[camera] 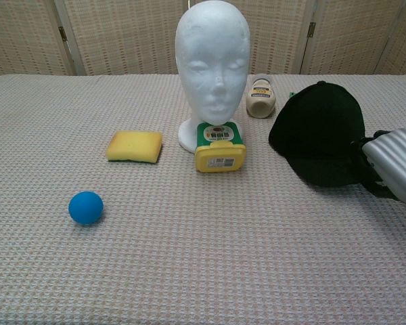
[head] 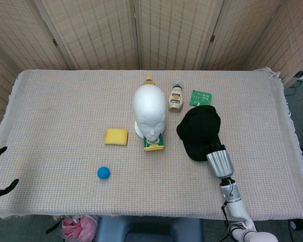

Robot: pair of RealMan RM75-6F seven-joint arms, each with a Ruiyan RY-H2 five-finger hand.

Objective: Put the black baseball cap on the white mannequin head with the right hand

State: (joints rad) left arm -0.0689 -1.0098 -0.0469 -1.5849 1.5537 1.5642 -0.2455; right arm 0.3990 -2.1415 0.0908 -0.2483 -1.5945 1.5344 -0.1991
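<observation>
Black baseball cap [head: 199, 131] lies right of upright white mannequin head [head: 149, 112].

A woven folding screen [head: 141, 33] backs the cloth-covered table [head: 60, 101], apparently under even light.
</observation>
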